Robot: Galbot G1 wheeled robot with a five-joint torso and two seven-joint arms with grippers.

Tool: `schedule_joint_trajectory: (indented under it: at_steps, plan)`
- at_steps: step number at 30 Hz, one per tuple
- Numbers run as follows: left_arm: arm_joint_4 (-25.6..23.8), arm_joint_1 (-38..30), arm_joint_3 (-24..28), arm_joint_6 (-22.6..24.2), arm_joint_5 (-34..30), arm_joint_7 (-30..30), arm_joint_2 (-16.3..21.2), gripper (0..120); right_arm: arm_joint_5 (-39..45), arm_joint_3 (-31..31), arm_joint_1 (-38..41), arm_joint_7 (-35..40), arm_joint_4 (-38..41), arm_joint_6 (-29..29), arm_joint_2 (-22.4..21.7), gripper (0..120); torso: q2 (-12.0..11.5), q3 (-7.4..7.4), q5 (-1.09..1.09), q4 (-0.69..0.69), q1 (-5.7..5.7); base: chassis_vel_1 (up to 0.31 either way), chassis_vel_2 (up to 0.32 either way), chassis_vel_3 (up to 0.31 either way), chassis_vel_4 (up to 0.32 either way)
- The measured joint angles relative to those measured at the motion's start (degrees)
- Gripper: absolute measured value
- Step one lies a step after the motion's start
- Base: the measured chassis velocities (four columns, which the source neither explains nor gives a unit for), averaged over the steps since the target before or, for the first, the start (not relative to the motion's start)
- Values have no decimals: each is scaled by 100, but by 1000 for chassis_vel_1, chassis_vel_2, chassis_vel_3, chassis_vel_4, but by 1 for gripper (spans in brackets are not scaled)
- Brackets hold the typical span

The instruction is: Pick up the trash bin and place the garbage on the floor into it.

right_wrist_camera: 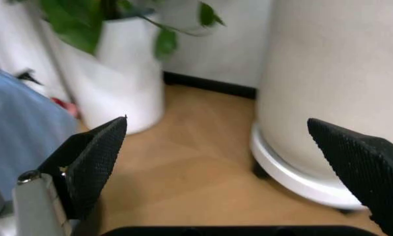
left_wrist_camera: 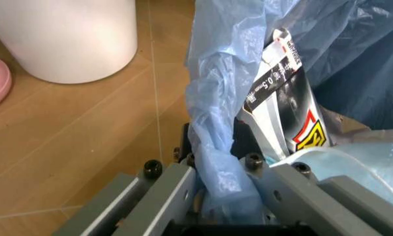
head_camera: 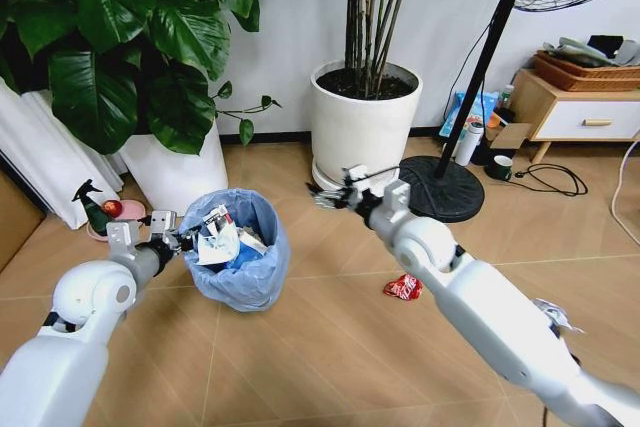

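The trash bin [head_camera: 243, 265], lined with a crinkly light blue bag, is at the left over the floor [head_camera: 330, 347]. Several packets and wrappers lie inside it. My left gripper [head_camera: 186, 239] is shut on the bin's left rim. In the left wrist view the blue bag [left_wrist_camera: 216, 123] is pinched between that gripper's [left_wrist_camera: 226, 174] fingers, beside a black-and-white packet [left_wrist_camera: 282, 93]. My right gripper [head_camera: 328, 197] hangs open and empty in the air to the right of the bin, its pads [right_wrist_camera: 95, 157] wide apart. A red wrapper [head_camera: 403, 287] lies on the floor under the right arm. A crumpled white piece [head_camera: 553, 315] shows beside that arm.
A big white pot [head_camera: 365, 127] with bamboo stems stands behind, and a leafy plant's pot [head_camera: 175, 167] to its left. A green spray bottle [head_camera: 93, 209] and pink dish are at far left. A fan's black base [head_camera: 445, 187], a cable and a wooden cabinet [head_camera: 580, 112] are at right.
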Motion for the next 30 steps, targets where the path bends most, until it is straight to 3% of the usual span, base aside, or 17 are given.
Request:
schedule_joint_trajectory:
  at_steps: [11,30]
  plan:
    - [-213,214,-203,0,51,-64,-62,0,-378,764,-940,-14,48,64,46,100,0,0,-2,0,0,0,0,0,0]
    - [-259,263,-223,0,47,-75,-46,0,-436,944,-1164,-65,68,141,76,100,0,0,-2,-2,0,-48,-47,46,52]
